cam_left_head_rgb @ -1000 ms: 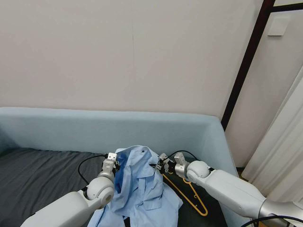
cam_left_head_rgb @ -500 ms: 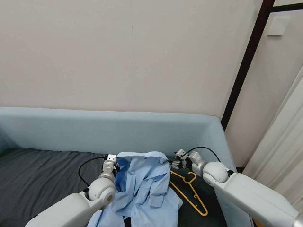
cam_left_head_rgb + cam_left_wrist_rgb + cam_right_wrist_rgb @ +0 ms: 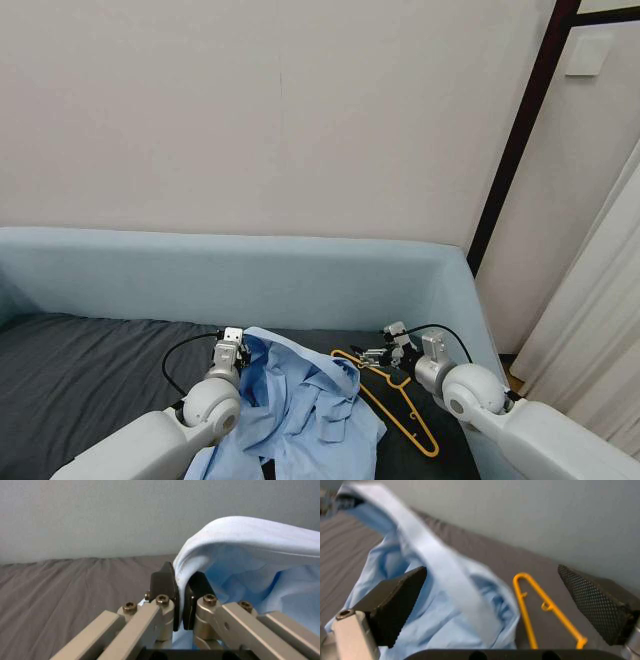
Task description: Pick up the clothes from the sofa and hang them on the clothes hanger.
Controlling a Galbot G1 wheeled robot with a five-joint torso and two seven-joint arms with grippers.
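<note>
- One light blue shirt is lying crumpled on the dark grey sofa seat, toward its right end, with one edge being held up off the cushion.
- The left gripper is pinching a fold at the shirt's edge, its jaws pressed together on the cloth with almost no gap. The fabric is arching up and over from the pinch.
- The right gripper is hovering with its jaws spread wide and gripping nothing, near the hook end of the yellow clothes hanger. The hanger is lying on the seat just beside the shirt, on its right.
- The shirt is looking thin, light and thoroughly limp, draping and creasing under its own weight. By my judgement it is going to sag, swing and slip out of a loose pinch.
- A doubled, firmer part such as the collar or a shoulder seam is looking like a better hold than a single loose layer.
- The hanger is looking stiff, thin and light, and probably slick. The arm close to the hook is seeming the soundest place to grip.
</note>
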